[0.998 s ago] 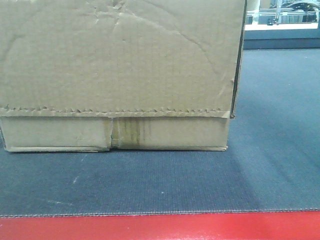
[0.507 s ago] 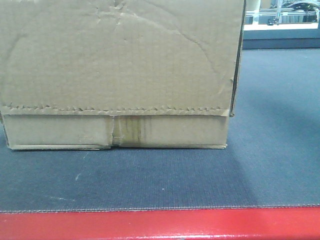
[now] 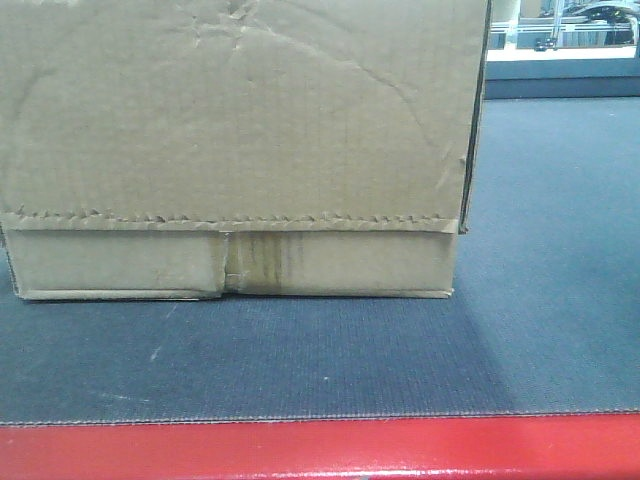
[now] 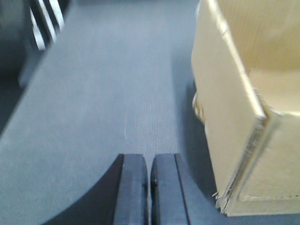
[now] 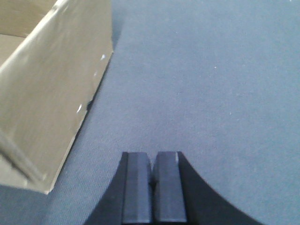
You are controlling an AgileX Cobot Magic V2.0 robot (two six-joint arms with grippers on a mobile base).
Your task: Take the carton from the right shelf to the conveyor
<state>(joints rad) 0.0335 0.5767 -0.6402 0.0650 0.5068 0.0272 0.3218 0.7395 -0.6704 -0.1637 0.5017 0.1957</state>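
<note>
The carton [image 3: 240, 130], brown corrugated with a creased face and a perforated tear line near its bottom, stands on the dark grey conveyor [image 3: 540, 300] behind its red front edge [image 3: 320, 448]. In the left wrist view the carton [image 4: 234, 108] is to the right of my left gripper [image 4: 150, 161], which is shut and empty over the belt. In the right wrist view the carton [image 5: 51, 89] is to the left of my right gripper [image 5: 152, 159], which is shut and empty, apart from the box. The right shelf is out of view.
A pale counter with metal frames [image 3: 565, 45] lies beyond the belt's far end. A black-and-white striped edge [image 4: 44, 21] shows at the belt's far left in the left wrist view. Bare belt [image 5: 211, 84] stretches right of the carton.
The view has shifted slightly since a second ago: the carton and red edge sit a little lower to start, then hold still. No gripper shows in those frames.
</note>
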